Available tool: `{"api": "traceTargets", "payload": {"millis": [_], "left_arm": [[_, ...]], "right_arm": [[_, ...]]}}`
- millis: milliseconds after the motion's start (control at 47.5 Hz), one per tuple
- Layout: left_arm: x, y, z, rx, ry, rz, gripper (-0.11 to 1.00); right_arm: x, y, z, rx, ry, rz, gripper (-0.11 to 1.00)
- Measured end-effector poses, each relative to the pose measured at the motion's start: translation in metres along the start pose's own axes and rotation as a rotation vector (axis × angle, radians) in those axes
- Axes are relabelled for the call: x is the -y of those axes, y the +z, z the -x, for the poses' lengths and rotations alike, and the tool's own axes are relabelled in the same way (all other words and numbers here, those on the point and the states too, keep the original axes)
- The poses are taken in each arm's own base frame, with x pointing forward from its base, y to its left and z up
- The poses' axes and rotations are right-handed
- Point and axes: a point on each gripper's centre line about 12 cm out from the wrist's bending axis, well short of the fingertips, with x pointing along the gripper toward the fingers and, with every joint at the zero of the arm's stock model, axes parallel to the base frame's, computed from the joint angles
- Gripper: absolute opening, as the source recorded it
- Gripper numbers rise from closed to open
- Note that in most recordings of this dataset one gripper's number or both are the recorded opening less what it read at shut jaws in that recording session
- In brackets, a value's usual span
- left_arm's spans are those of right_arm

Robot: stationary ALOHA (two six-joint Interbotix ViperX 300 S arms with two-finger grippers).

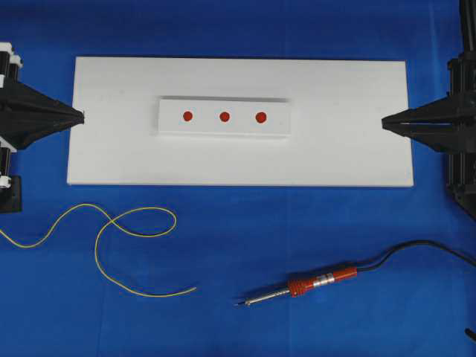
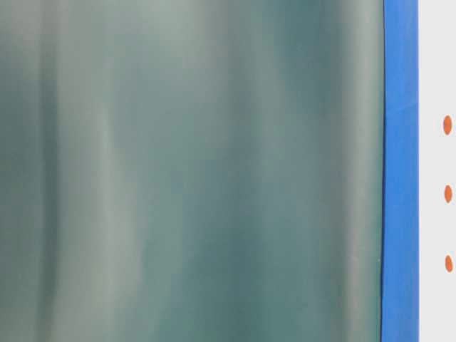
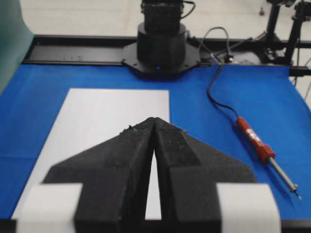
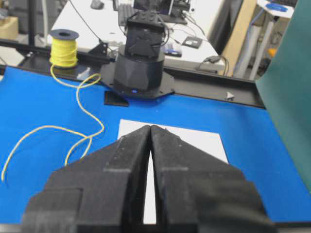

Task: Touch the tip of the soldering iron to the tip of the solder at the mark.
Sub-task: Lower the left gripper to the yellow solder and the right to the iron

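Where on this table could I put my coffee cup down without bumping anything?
The white board is bare right of the raised strip with three red dots, and the blue cloth between solder and soldering iron is free. The lower left, with the wire loops, is crowded.

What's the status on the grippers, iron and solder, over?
Left gripper and right gripper shut, empty. Soldering iron and solder untouched on the cloth, apart. Nothing in the way.

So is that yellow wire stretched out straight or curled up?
Curled. The solder lies loose on the blue cloth, winding through loops, its cut end free.
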Motion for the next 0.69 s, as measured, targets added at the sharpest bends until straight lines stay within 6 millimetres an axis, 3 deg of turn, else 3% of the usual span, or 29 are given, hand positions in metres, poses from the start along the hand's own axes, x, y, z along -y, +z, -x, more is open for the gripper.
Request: {"api": "traceTargets", "payload": {"millis": [252,442,589,694], "left_arm": [[0.023,-0.006,0.0,-0.049,-0.115,0.032,0.0],[0.048,-0.022,-0.005,-0.119,-0.227,0.031,0.0],[0.067,-0.04,-0.012,-0.193,-0.303,0.024,0.0],[0.085,-0.051,-0.015,-0.218,-0.368,0.038,0.05]], "right_arm": [[-0.021,-0.002,-0.006,-0.059,0.1,-0.084,-0.06],[-0.048,-0.019,-0.014,-0.148,0.21,-0.125,-0.05],[-0.073,-0.038,-0.021,-0.228,0.298,-0.167,0.05],[-0.089,-0.056,-0.024,-0.311,0.341,-0.197,0.25]]}}
